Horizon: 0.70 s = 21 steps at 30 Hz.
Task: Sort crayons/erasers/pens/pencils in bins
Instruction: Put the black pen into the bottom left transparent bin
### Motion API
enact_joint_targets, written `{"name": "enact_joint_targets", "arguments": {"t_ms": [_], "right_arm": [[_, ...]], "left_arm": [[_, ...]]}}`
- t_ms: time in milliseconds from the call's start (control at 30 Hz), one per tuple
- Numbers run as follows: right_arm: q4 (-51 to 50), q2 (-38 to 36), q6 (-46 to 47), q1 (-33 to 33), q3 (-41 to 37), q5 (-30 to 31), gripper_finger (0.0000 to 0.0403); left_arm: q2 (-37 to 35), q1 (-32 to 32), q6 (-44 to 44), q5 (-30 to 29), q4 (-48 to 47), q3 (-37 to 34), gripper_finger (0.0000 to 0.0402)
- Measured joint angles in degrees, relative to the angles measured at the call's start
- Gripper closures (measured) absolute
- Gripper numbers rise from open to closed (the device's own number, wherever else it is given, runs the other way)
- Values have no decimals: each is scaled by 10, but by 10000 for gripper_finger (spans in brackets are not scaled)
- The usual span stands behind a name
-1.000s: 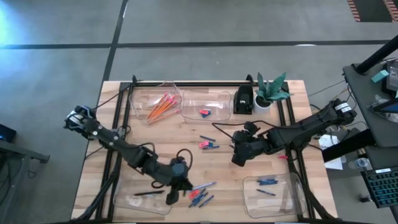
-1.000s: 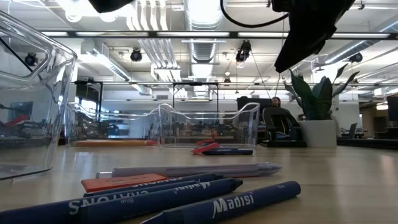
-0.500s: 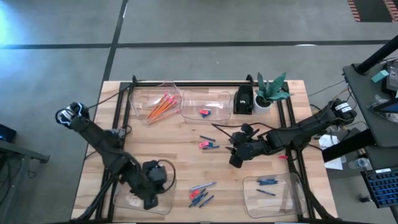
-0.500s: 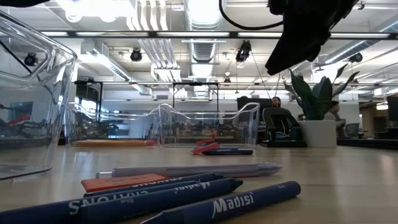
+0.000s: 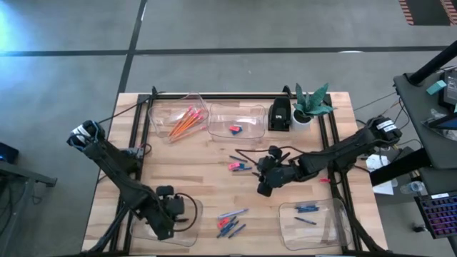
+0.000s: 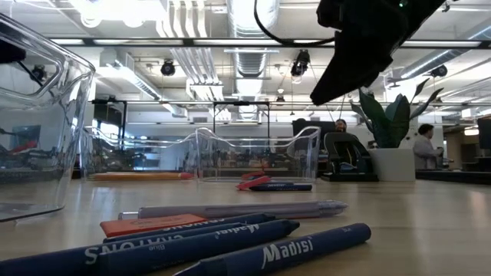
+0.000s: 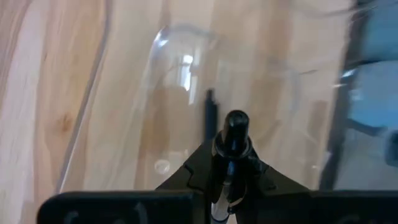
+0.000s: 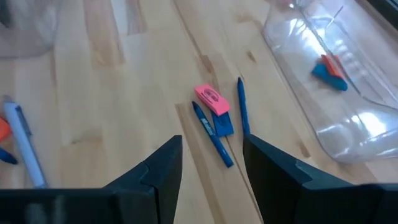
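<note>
A wooden table (image 5: 207,153) seen from above carries four clear bins, two at the far edge and two at the near edge. The left claw (image 5: 163,220) hangs over the near-left bin (image 5: 187,238) and grips a dark pen (image 7: 229,146) between its narrowed fingers; another pen (image 7: 210,115) already lies on that bin's floor, directly below and ahead of the claw. The right claw (image 5: 264,187) hovers over the middle of the table with its fingers (image 8: 163,167) partly open and nothing between them. Just ahead of it on the wood lie a pink eraser (image 8: 211,99), a blue eraser (image 8: 222,123) touching it, and two slim blue crayons (image 8: 212,134) beside them. The far-left bin (image 5: 158,126) holds orange pencils (image 5: 186,121). The far-right bin (image 5: 251,130) holds a red and a blue eraser (image 5: 234,129). The near-right bin (image 5: 330,221) holds blue crayons (image 5: 306,208). More crayons (image 5: 230,225) and a grey pen (image 5: 233,213) lie loose near the front edge, between the two near bins.
</note>
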Motion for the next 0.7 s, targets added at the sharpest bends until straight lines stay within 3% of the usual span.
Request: {"name": "enact_joint_targets", "arguments": {"t_ms": [533,700], "right_arm": [[0,11,2,-10,0,0,246],[0,11,2,-13,0,0,251]], "left_arm": [[0,0,-10,12,13,-64,384],[0,0,-8,9,79,-87,384]]}}
